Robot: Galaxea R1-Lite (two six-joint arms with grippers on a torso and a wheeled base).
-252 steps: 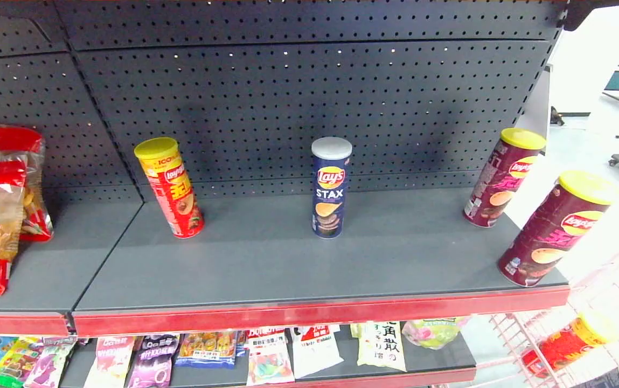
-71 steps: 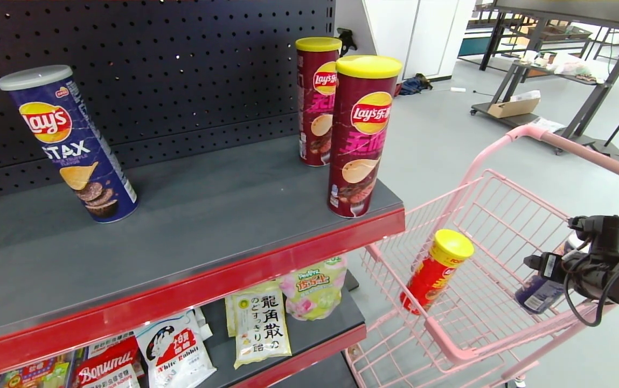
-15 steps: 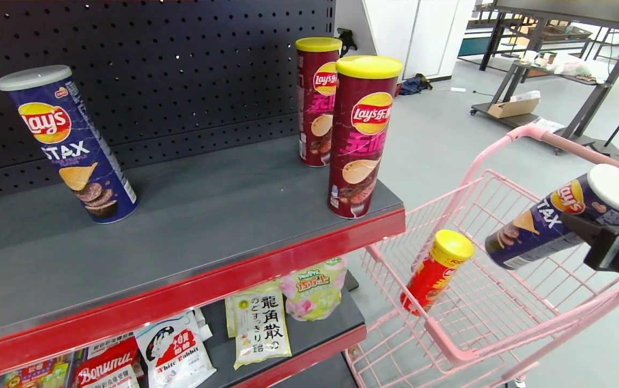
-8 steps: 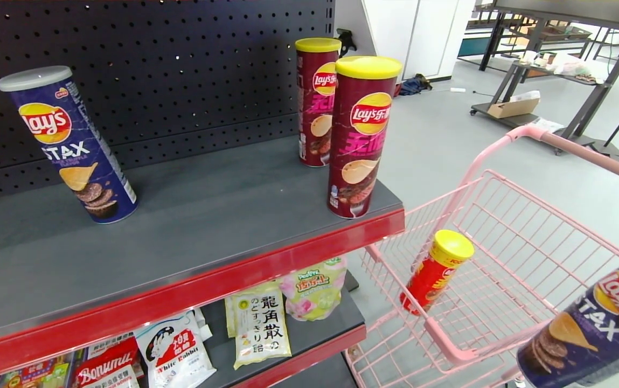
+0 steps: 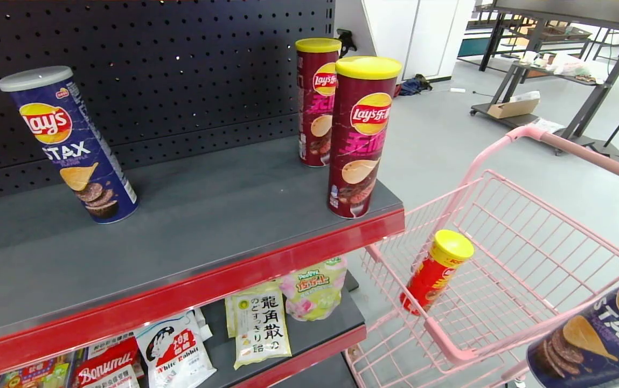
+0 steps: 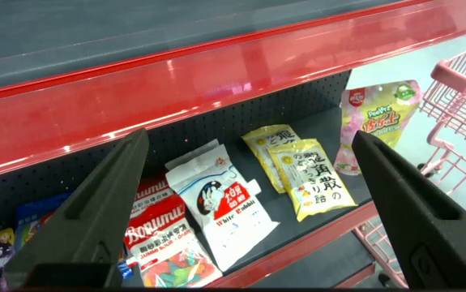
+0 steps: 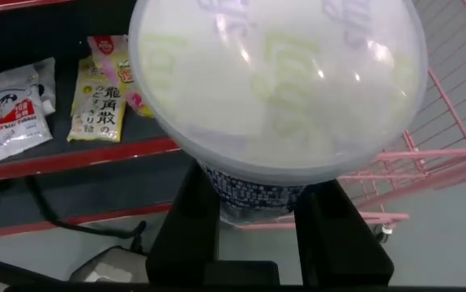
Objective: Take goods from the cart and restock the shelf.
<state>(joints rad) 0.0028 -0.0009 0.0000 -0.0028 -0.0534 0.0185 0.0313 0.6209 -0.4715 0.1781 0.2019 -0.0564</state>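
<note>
One dark blue cardboard crisp tube with a white plastic lid (image 5: 595,345) is pinched round its body by the right gripper (image 7: 261,207), up by the near rim of the pink wire cart (image 5: 444,337), presumably clear to swing to the grey red-edged shelf (image 5: 207,231), while the left gripper (image 6: 249,211) hangs wide open, empty.

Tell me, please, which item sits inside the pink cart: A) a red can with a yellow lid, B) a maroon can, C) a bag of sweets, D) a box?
A: the red can with a yellow lid leans in a corner of the cart, while the maroon cans stand on the shelf.
</note>
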